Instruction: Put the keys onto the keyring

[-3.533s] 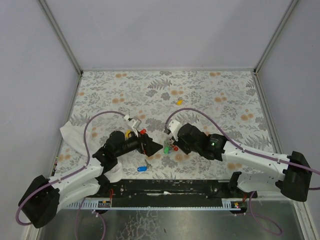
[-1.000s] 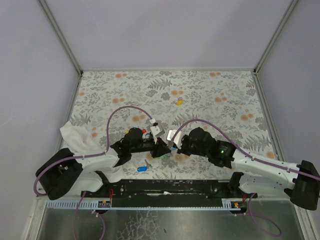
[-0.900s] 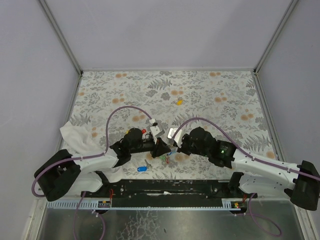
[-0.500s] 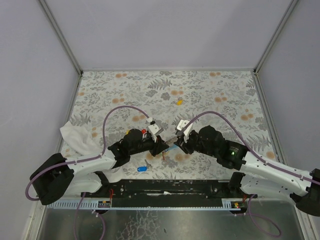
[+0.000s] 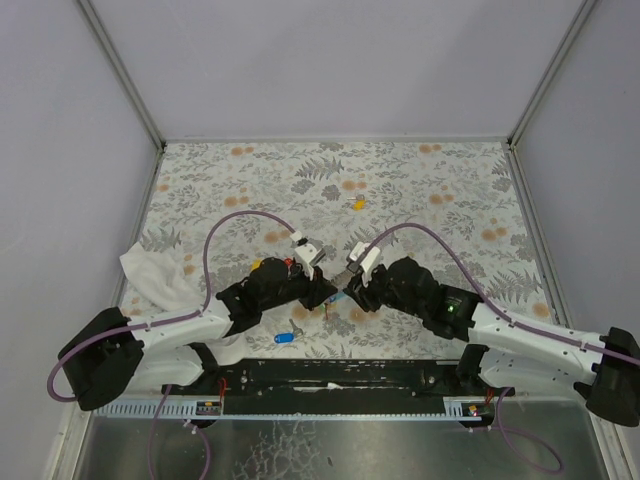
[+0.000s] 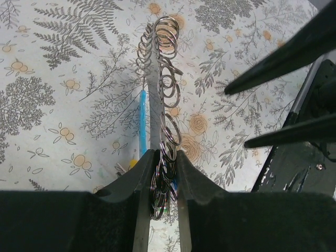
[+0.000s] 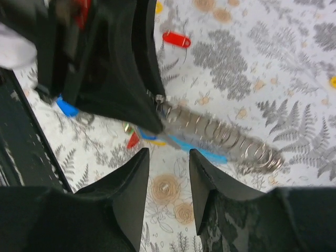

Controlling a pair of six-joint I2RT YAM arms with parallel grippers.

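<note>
The keyring [image 6: 164,94], a metal spiral coil with a light-blue end piece [image 6: 142,118], sticks out from my left gripper [image 6: 160,157], which is shut on its near rings. In the right wrist view the coil [image 7: 223,135] runs right from the left gripper [image 7: 115,68], with red and yellow key tips [image 7: 133,139] hanging under it. My right gripper [image 7: 169,157] is open just below the coil and holds nothing. In the top view the two grippers [image 5: 325,286] [image 5: 349,284] meet nose to nose. Loose keys lie around: blue [image 5: 283,337], red [image 7: 176,38], yellow [image 5: 358,203].
A white cloth [image 5: 150,272] lies crumpled at the table's left edge, beside the left arm. Grey walls close the floral table [image 5: 420,190] on three sides. The black base rail [image 5: 340,375] runs along the near edge.
My right gripper has opened and let go of the keyring, its wrist rising a little. The left gripper has closed on the coil and has shifted slightly away from the near edge.
</note>
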